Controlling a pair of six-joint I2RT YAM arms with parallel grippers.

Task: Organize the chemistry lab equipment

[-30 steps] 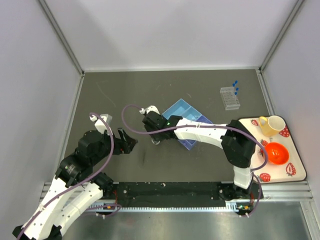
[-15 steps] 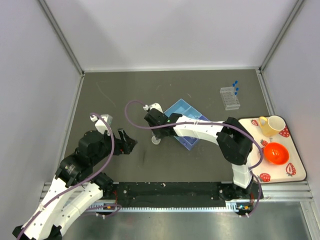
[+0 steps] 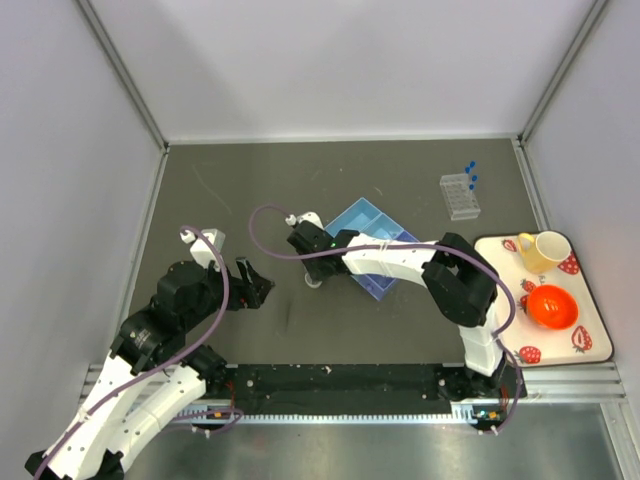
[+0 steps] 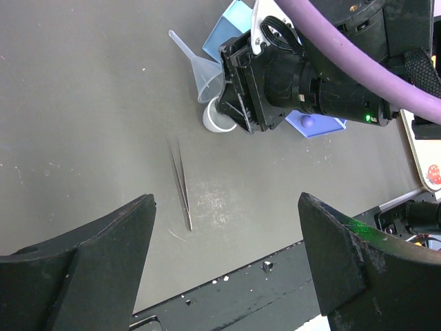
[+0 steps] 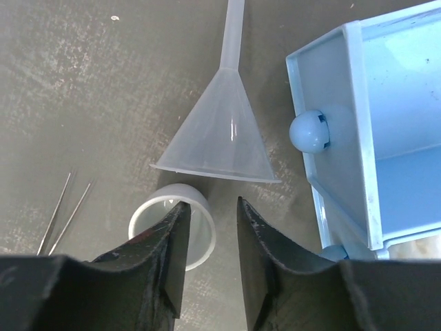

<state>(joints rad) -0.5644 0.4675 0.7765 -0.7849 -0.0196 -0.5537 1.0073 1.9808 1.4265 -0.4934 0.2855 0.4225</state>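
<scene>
A small white beaker [image 5: 172,227] stands on the dark table beside a clear funnel [image 5: 220,131] lying on its side. My right gripper [image 5: 212,203] is lowered over the beaker's rim, one finger inside the cup and the other outside. A narrow gap is left between the jaws, and the outer finger stands clear of the wall. My left gripper [image 4: 226,200] hangs wide open above the table near thin metal tweezers [image 4: 180,183], holding nothing. A clear tube rack [image 3: 460,197] with blue-capped test tubes [image 3: 470,172] stands at the back right.
A light-blue compartment box [image 3: 375,235] lies just right of the funnel. A strawberry-patterned tray [image 3: 590,345] at the right edge carries a yellow mug [image 3: 545,250] and an orange bowl [image 3: 552,306]. White walls enclose the table.
My right gripper's jaws have narrowed around the beaker's rim and the wrist has shifted slightly. The left arm has stayed still.
</scene>
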